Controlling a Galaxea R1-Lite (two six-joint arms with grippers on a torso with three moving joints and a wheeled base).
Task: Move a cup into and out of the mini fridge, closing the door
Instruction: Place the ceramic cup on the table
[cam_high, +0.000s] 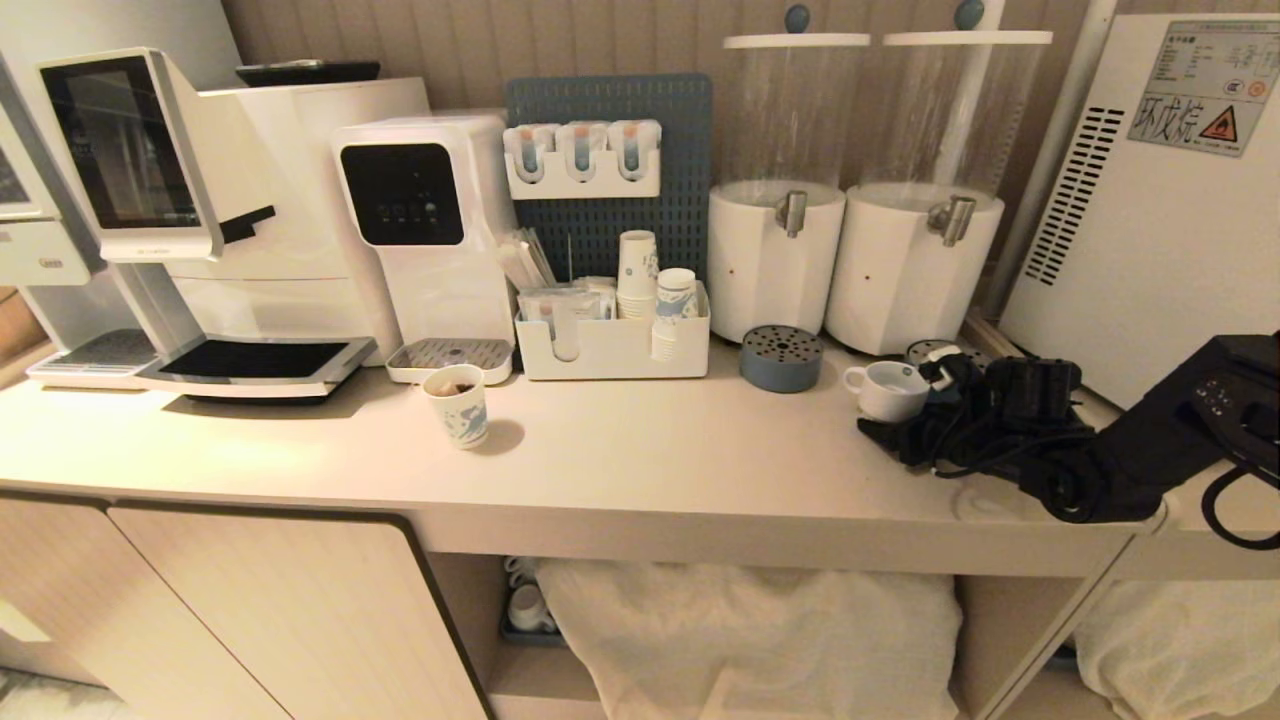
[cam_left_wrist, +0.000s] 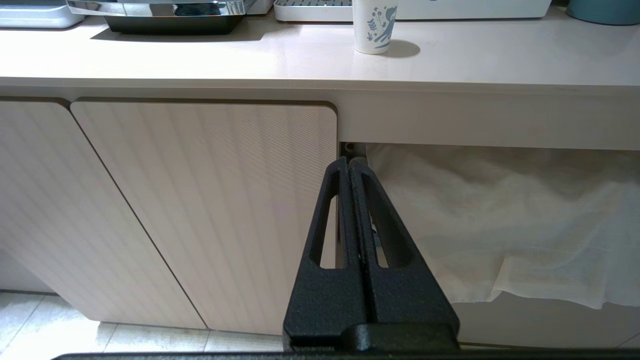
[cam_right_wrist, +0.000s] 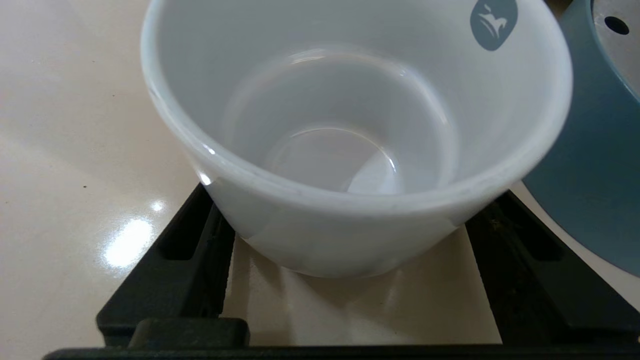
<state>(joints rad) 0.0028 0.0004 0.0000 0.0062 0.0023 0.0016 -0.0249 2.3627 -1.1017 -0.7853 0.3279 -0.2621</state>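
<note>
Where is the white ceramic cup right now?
In the head view the cup stands on the right part of the counter, just right of the blue round drip tray, between the right gripper's open fingers.

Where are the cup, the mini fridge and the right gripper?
cup (cam_high: 890, 392): head view, on its white outer wall.
mini fridge (cam_high: 1150, 250): head view, on its bare white side panel.
right gripper (cam_right_wrist: 350, 295): right wrist view, midway between its fingers, which flank the cup.

Matte black arm (cam_high: 1130, 460) with looping black cables and slotted tapered fingers (cam_left_wrist: 325, 235).
</note>
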